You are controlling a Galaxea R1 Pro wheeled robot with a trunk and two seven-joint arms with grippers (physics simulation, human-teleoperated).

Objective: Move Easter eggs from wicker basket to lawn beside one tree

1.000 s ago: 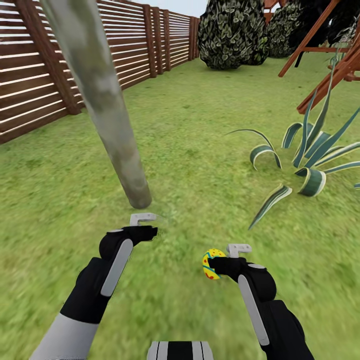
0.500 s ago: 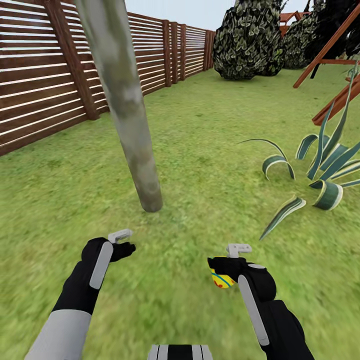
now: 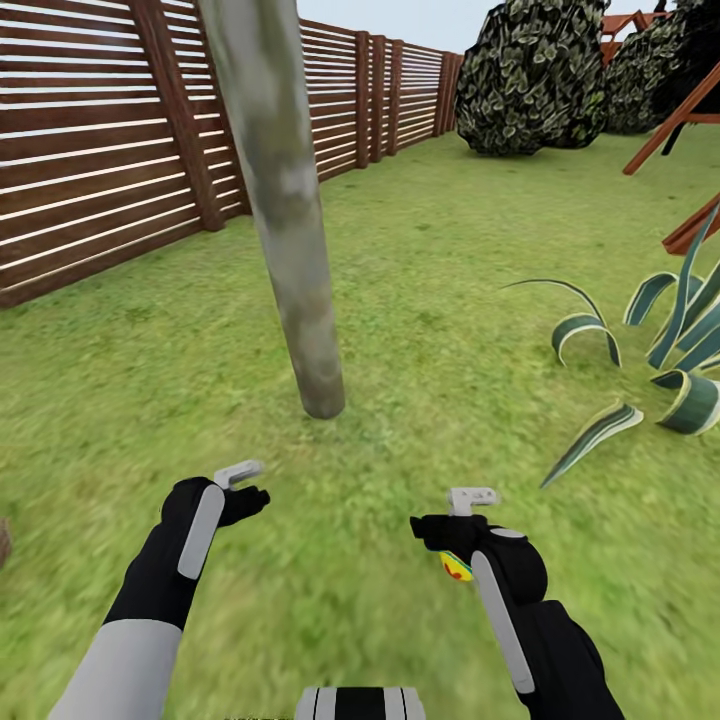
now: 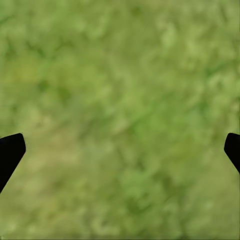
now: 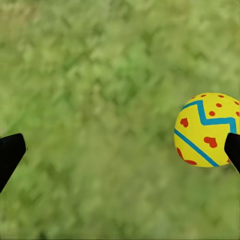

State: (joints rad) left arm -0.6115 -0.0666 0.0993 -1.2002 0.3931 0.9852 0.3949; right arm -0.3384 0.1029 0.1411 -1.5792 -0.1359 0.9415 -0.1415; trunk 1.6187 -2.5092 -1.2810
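One Easter egg, yellow with a blue zigzag and red dots, sits below my open right gripper, partly hidden by one fingertip, the other finger far from it. In the head view the Easter egg peeks out under my right gripper, low over the lawn. I cannot tell whether it rests on the grass. The tree, a pale mottled trunk, meets the grass just ahead and left of that hand. My left gripper is open over bare grass, and the left gripper holds nothing.
A brown slatted fence runs along the left. A striped broad-leaved plant spreads at the right. Dark bushes and red-brown timber beams stand at the back. A brown sliver at the left edge is too small to identify.
The view has swung, shifting the scene rightward. My left hand pulled back from the trunk. The egg, earlier held at my right fingers, now sits lower under the hand.
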